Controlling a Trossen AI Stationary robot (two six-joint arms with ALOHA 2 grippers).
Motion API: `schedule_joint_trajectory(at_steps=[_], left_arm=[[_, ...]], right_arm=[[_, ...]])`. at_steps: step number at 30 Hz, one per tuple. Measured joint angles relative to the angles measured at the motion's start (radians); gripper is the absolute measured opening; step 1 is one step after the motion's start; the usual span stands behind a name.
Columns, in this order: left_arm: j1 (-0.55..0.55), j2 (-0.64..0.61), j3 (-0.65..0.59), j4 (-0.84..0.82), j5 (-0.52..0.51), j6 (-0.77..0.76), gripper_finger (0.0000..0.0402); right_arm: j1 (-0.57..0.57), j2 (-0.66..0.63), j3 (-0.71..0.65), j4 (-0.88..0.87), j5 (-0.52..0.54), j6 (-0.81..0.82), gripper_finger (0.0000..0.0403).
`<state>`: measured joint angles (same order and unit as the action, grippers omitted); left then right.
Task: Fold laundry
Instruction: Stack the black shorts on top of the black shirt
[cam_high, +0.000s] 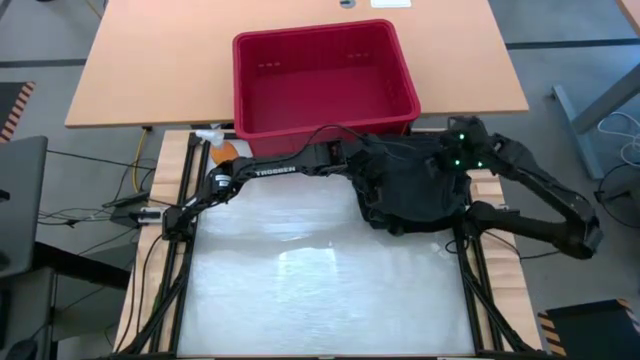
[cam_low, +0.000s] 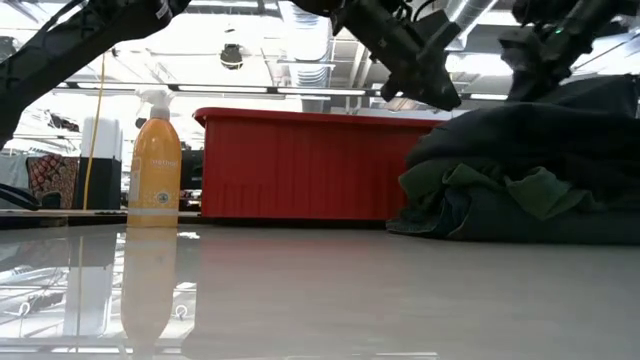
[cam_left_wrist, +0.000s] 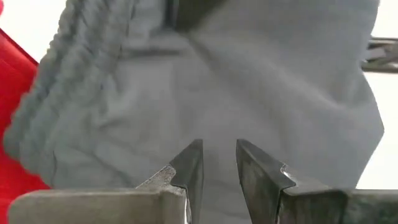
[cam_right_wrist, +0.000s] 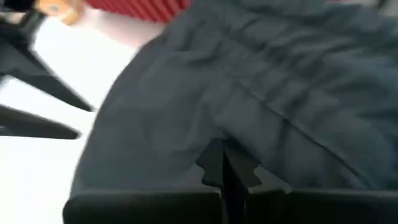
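Dark cloth — the laundry (cam_high: 415, 185) lies heaped at the table's (cam_high: 320, 290) far right corner, just in front of the red bin (cam_high: 322, 78). Left gripper (cam_left_wrist: 217, 163) hovers at the heap, fingers slightly apart, nothing between them. Right gripper (cam_right_wrist: 227, 163) — fingers together — presses against the heap's right side.

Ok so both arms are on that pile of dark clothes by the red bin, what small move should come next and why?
Probably lift the right tool a little, toward the bare table. Its fingers look shut on the top of the laundry, which is bunched in a heap in front of the red bin. The left tool, fingers slightly apart, only hovers at the cloth.
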<state>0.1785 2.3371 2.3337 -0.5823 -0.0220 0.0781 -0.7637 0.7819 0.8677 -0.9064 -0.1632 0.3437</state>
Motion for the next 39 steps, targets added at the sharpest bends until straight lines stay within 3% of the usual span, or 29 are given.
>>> schedule_joint_trajectory(at_steps=[4, 9, 15, 19, 24, 30, 34, 39], left_arm=[[-0.006, 0.004, 0.000, -0.028, 0.019, -0.004, 0.0086], [-0.014, 0.003, 0.000, -0.031, 0.019, 0.007, 0.0086], [-0.022, -0.015, 0.000, -0.171, 0.040, -0.001, 0.0086], [-0.052, -0.037, 0.000, -0.298, 0.010, 0.042, 0.0066], [-0.090, -0.091, -0.001, -0.428, -0.019, 0.061, 0.0018], [-0.124, -0.213, -0.008, -0.613, -0.187, 0.039, 0.0001], [-0.140, -0.339, -0.161, -0.593, -0.230, -0.006, 0.0000], [-0.165, -0.607, -0.585, -0.380, -0.278, -0.125, 0.0000]], right_arm=[[-0.034, -0.013, 0.000, -0.071, 0.109, -0.015, 0.0017], [-0.058, -0.009, -0.063, -0.071, 0.136, -0.045, 0.0017], [-0.053, -0.010, -0.230, -0.010, 0.196, -0.009, 0.0017], [0.006, 0.032, -0.223, 0.008, 0.250, 0.007, 0.0017], [0.126, 0.162, -0.222, -0.033, 0.356, 0.104, 0.0016], [0.275, 0.418, -0.216, 0.048, 0.404, 0.182, 0.0016], [0.352, 0.514, -0.212, 0.152, 0.430, 0.256, 0.0016], [0.420, 0.560, -0.187, 0.304, 0.392, 0.310, 0.0015]])
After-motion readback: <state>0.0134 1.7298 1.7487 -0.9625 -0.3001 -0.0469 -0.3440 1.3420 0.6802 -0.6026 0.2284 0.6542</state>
